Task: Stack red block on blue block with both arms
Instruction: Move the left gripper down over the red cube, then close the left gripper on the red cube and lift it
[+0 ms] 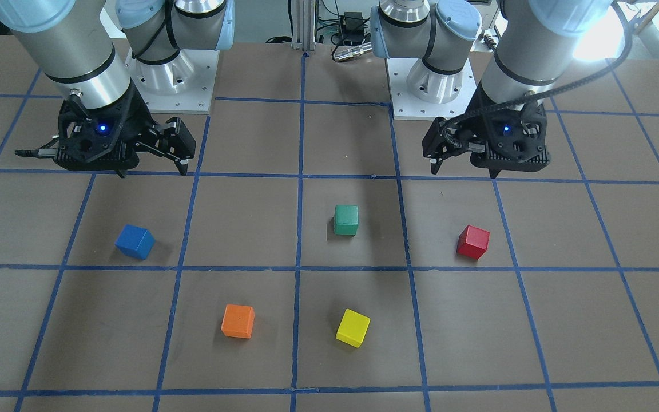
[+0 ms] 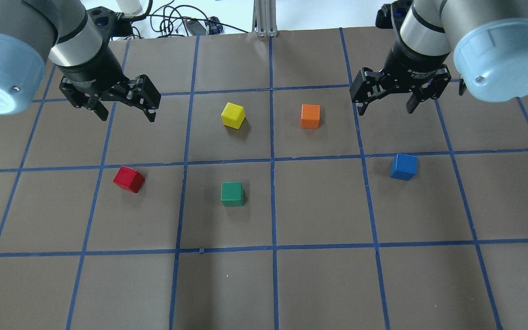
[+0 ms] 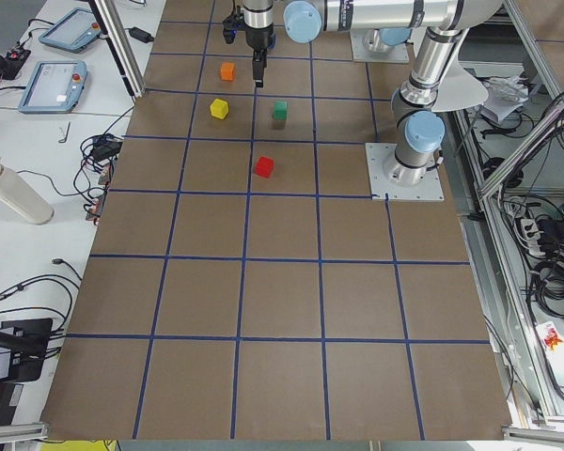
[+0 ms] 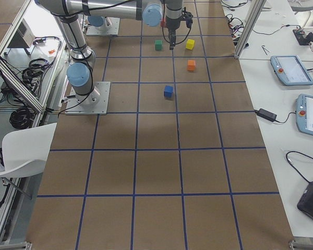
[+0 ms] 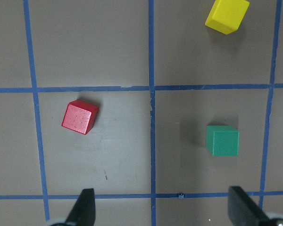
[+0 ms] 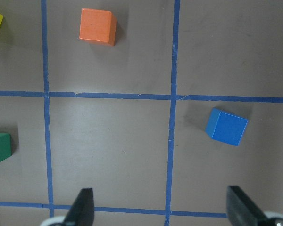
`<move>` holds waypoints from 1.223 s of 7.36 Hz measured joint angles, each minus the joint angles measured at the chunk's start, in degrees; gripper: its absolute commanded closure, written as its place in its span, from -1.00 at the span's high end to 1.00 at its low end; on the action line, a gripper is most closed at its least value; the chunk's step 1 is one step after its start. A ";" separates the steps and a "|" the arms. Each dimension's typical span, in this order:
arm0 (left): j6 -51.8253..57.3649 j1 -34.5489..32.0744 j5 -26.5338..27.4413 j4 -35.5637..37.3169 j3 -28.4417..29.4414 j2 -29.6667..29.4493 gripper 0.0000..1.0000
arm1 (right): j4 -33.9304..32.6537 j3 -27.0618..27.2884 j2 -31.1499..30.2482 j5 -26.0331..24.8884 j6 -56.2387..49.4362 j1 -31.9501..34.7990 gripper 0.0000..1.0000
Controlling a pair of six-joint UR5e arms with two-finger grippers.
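Observation:
The red block lies on the brown gridded table on my left side; it also shows in the left wrist view. The blue block lies on my right side and shows in the right wrist view. My left gripper is open and empty. It hovers above the table, to the right of the red block. My right gripper is open and empty. It hovers beyond the blue block and a little to its left. The two blocks are far apart.
A green cube sits between the two blocks, near the middle. A yellow cube and an orange cube sit farther out, between the two grippers. Blue tape lines mark the table into squares.

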 measured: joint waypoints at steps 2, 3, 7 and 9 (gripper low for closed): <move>10.56 5.84 1.23 6.10 -5.22 -1.60 1.00 | 0.00 -0.14 -0.01 -0.03 -0.01 0.00 1.00; 16.97 8.61 1.96 9.46 -8.19 -2.34 1.00 | -0.03 -0.24 0.00 -0.01 -0.03 0.00 1.00; 25.71 11.69 2.52 24.60 -19.08 -7.23 1.00 | -0.10 -0.38 0.02 -0.07 -0.10 -0.08 1.00; 26.65 12.03 2.69 26.62 -20.43 -9.55 1.00 | -0.11 -0.32 0.01 0.00 0.02 -0.08 1.00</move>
